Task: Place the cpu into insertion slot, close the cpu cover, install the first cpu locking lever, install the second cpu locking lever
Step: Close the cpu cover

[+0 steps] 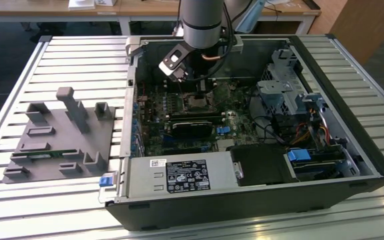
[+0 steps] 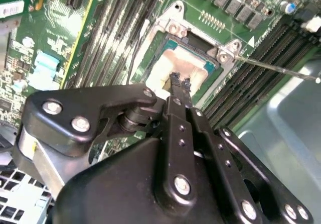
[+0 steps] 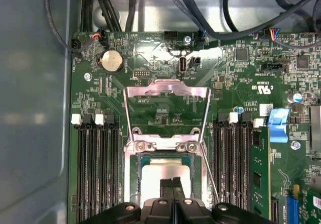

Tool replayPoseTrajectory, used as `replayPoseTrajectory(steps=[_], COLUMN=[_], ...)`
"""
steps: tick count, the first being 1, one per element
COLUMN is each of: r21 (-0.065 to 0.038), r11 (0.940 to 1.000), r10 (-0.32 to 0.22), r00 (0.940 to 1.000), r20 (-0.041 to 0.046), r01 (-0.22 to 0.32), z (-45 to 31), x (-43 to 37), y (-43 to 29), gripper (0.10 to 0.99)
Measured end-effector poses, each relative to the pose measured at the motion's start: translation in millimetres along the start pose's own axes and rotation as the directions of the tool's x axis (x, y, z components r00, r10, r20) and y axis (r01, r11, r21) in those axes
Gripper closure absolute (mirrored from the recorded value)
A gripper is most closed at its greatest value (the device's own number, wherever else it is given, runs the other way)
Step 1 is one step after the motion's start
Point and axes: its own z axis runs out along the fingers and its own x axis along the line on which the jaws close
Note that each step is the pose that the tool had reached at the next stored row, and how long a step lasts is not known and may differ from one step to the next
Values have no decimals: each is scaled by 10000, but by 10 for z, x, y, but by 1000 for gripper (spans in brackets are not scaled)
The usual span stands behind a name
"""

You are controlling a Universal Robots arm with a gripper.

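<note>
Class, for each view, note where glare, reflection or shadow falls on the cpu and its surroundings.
In the first wrist view, the cpu top glares almost white, and the raised cpu cover shines. In the second wrist view, the cpu top shows a warm, pale reflection. In the exterior view, bright light stripes the slatted table, while the inside of the computer case lies in shade.

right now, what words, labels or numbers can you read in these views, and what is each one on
None reads clearly enough to quote.
Black label on the power supply box, exterior view: white print and symbols, too small.
Small white sticker beside that label: too small.
White marking on the motherboard, first wrist view: blurred.
Board sticker, second wrist view: blurred.
</note>
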Motion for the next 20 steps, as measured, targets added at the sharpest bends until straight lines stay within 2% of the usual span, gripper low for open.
replayPoseTrajectory(steps=[7,20], r21=[12,11], r11=[10000,10000], r10=[1,2], r00=[10000,10000], r20=[-10,-10], r01=[-1,-2], z=[-25,-208], x=[2,7], y=[2,10], gripper=[980,980])
